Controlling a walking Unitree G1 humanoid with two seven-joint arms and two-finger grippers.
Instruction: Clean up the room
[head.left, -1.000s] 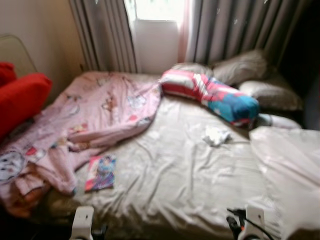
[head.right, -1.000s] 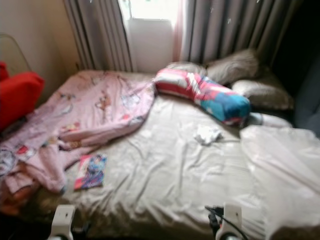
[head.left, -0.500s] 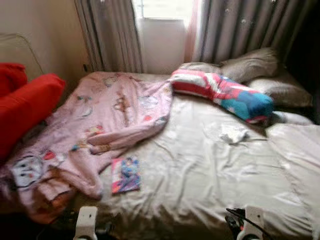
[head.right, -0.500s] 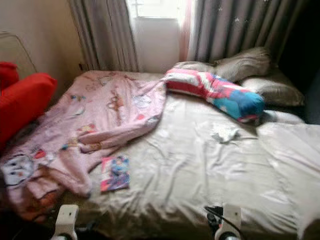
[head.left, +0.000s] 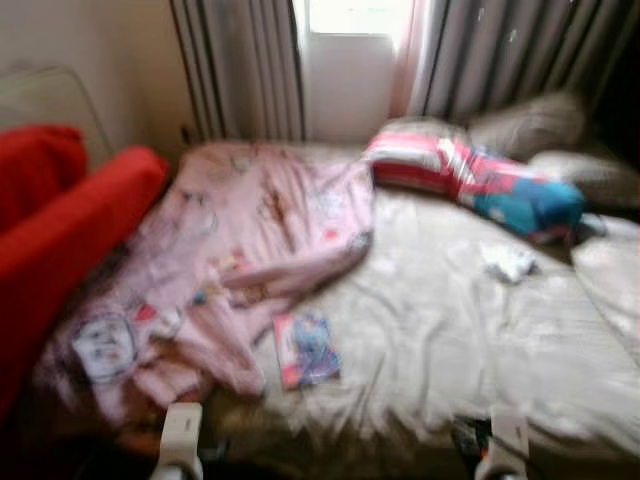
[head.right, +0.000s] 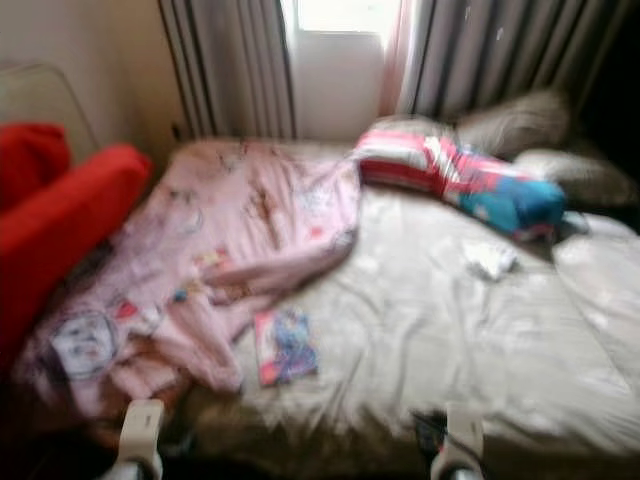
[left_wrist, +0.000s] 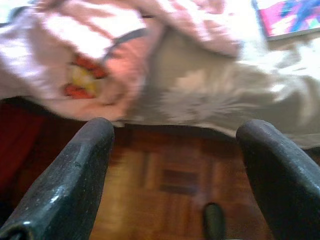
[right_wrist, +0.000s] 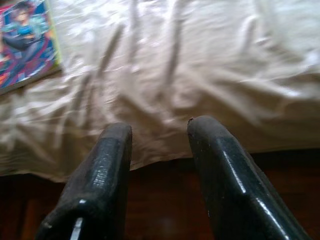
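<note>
A bed with a beige sheet (head.left: 470, 340) lies before me. A pink cartoon blanket (head.left: 250, 230) is crumpled over its left half and hangs over the near edge. A colourful booklet (head.left: 306, 350) lies on the sheet near the front edge. A white crumpled cloth (head.left: 508, 262) sits farther right. A red, white and blue bolster (head.left: 480, 180) lies at the head with grey pillows (head.left: 530, 125). My left gripper (left_wrist: 175, 175) is open, held low over the wooden floor at the bed's edge. My right gripper (right_wrist: 160, 170) is open, empty, just before the sheet's edge.
A red armchair or cushion (head.left: 60, 230) stands close on the left. Grey curtains (head.left: 240, 60) and a bright window (head.left: 355, 20) are behind the bed. Wooden parquet floor (left_wrist: 170, 180) lies below the bed's edge. Both silver wrists (head.left: 180, 435) show at the bottom.
The whole view has shifted: the bed and bolster slid right and the red cushion grew larger on the left, so the camera turned left. Nothing on the bed moved.
</note>
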